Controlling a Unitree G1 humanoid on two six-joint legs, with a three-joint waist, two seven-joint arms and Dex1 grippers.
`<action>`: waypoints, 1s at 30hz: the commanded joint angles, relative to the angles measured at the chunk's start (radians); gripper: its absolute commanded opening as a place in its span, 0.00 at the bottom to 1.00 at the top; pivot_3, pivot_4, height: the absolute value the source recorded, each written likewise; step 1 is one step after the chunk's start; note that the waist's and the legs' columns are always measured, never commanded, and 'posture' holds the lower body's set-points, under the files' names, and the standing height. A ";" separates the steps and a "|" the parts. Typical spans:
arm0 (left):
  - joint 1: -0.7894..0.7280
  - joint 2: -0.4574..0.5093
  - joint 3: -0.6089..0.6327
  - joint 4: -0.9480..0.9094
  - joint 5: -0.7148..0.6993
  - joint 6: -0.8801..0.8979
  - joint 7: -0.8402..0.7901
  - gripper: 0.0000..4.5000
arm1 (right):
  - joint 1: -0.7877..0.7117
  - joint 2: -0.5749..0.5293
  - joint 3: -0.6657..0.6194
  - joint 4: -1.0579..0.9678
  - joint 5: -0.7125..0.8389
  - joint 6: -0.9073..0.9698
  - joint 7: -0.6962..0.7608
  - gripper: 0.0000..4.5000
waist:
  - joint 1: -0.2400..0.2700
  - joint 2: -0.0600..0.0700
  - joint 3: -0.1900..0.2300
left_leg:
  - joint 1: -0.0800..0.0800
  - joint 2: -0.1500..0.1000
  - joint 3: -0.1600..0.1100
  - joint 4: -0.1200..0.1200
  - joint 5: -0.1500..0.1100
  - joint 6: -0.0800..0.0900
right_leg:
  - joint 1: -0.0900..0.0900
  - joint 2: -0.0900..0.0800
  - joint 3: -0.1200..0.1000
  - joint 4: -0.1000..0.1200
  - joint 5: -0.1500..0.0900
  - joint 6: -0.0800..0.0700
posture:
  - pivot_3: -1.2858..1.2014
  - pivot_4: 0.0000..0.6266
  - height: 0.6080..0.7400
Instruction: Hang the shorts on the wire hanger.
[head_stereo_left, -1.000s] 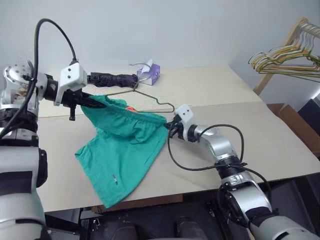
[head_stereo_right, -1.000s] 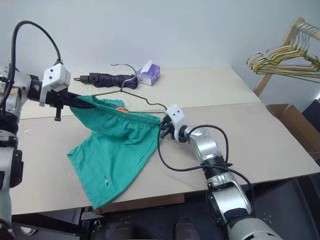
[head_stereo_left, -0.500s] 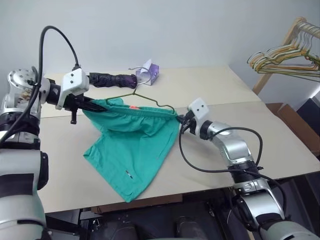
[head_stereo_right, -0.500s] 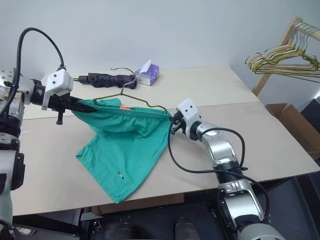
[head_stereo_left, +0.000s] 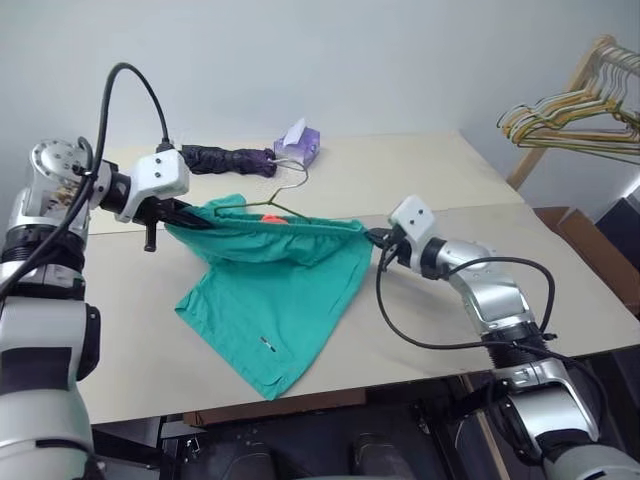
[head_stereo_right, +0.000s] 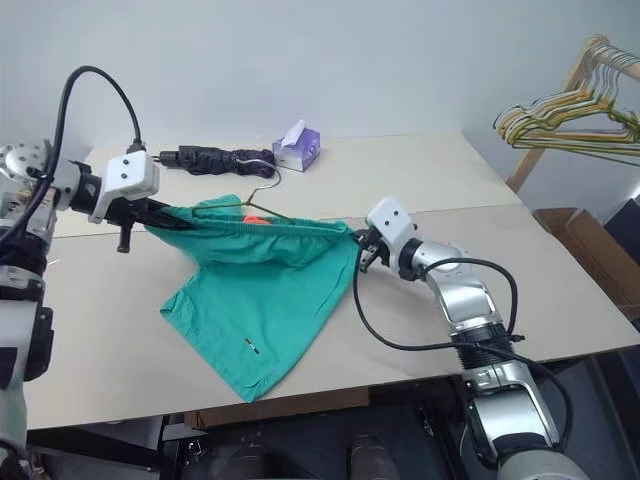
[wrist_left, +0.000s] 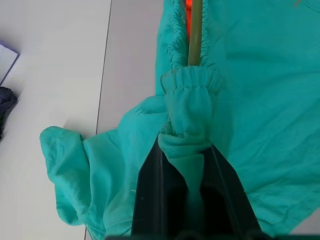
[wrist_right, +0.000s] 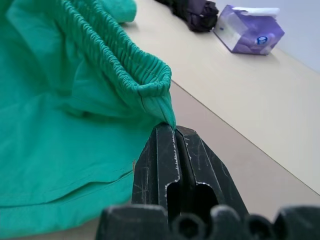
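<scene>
Left gripper (wrist_left: 186, 150): fingers pinched on one end of the shorts' waistband, with bunched cloth between them.
Right gripper (wrist_right: 172, 131): fingers pressed together on the other end of the waistband, nipping a thin fold of cloth.
Shorts (head_stereo_left: 285, 300): teal, hanging by the waistband between the two grippers above the table (head_stereo_left: 560, 270); legs trail down to the tabletop toward the near edge.
Change from a second ago: the right gripper has moved out to the right and the waistband, then sagging, is now pulled nearly straight.
Shorts' long axis: the waistband runs left to right across the table, roughly level.
Wire hanger (head_stereo_left: 283, 195): inside the waist opening, hook rising behind the waistband toward the far side; its wire runs along the band by the left gripper.
Beyond: a purple tissue box (head_stereo_left: 299, 142) and a dark folded umbrella (head_stereo_left: 225, 158) lie at the table's far edge; a bunch of hangers (head_stereo_left: 570, 115) hangs at the far right.
</scene>
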 joint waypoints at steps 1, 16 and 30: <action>-0.032 0.009 0.009 0.011 0.026 -0.022 0.032 0.00 | -0.083 -0.027 -0.067 -0.074 0.041 0.053 0.024 0.01 | -0.003 0.000 0.000 | 0.000 0.000 0.000 0.000 0.000 0.000 | 0.000 0.000 0.000 0.000 0.000 0.000 | 0.52 0.00 1.00; -0.054 -0.064 0.062 -0.001 -0.022 0.001 0.031 0.00 | -0.233 -0.027 0.144 -0.069 -0.152 0.032 0.077 0.01 | -0.001 0.000 0.000 | -0.001 0.000 0.000 0.000 0.000 0.000 | -0.001 0.000 0.000 0.000 0.000 0.000 | 0.52 0.00 1.00; -0.030 -0.070 0.080 -0.012 -0.024 0.002 0.026 0.00 | -0.245 -0.008 0.115 -0.162 -0.127 -0.016 0.136 0.12 | -0.002 0.000 0.000 | 0.000 0.000 0.000 0.000 0.000 0.000 | 0.000 0.000 0.000 0.000 0.000 0.000 | 0.52 0.00 1.00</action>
